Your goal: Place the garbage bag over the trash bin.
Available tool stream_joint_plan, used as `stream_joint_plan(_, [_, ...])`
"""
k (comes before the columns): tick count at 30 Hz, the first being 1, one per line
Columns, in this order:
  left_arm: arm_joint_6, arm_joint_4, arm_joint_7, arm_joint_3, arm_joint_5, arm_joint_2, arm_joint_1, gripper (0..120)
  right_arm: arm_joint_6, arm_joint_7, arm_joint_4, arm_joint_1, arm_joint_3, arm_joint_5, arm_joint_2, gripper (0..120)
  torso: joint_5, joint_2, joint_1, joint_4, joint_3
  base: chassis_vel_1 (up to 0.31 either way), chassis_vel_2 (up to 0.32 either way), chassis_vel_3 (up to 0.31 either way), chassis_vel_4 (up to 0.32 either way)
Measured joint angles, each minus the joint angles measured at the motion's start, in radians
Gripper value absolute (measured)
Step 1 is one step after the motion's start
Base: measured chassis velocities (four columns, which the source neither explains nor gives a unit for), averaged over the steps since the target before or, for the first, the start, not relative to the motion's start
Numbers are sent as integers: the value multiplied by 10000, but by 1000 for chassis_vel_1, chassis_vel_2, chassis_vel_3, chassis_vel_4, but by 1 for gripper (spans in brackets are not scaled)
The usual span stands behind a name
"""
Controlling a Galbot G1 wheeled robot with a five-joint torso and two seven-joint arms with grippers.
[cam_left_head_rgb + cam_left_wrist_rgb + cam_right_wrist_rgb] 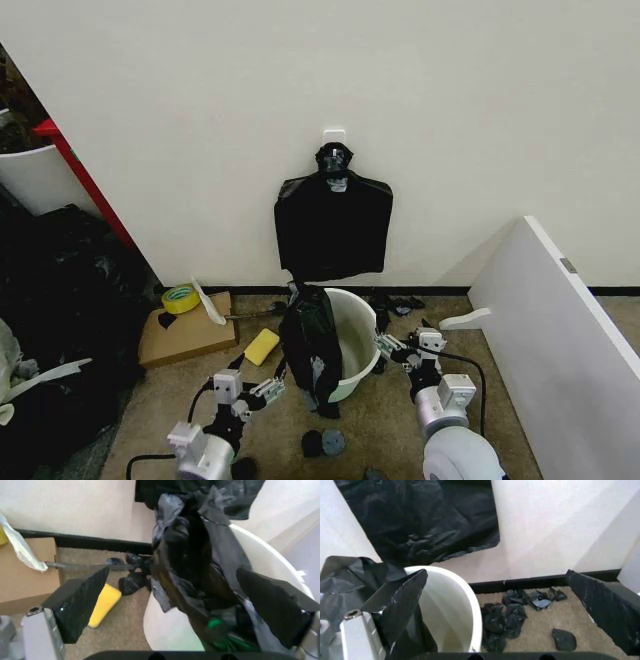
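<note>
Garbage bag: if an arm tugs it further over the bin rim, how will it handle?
Probably floppy: the garbage bag hangs limp and creased over one side of the trash bin, so a pulled edge likely won't hold shape. Its glossy film looks slippery, so it may slide off the rim. The bin looks light and could shift or tip under a sideways pull.

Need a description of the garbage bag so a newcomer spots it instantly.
Start at the white wall, where a flat black bundle hangs from a hook. Directly below stands the trash bin, a cream-white bucket on the floor. The garbage bag is the limp, glossy black plastic draped over the bin's left rim, unlike the flat bundle above.
</note>
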Motion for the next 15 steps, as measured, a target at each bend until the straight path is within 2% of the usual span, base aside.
stream_joint_plan(5, [908,123,-370,73,-961,235,-924,100,10,17,134,-195,71,-108,56,100,1,0,0,-1,0,0,0,0,0])
stream_joint_plan(9, [1425,213,-389,125,-1529,167,-1474,100,1,8,159,-196,55,-130,47,100,2,0,0,2,0,0,0,0,0])
stream_joint_plan(15, [2113,599,-734,240,-1835,75,-2210,100,-43,8,201,-213,34,-177,106,100,2,0,0,0,0,0,0,0,0])
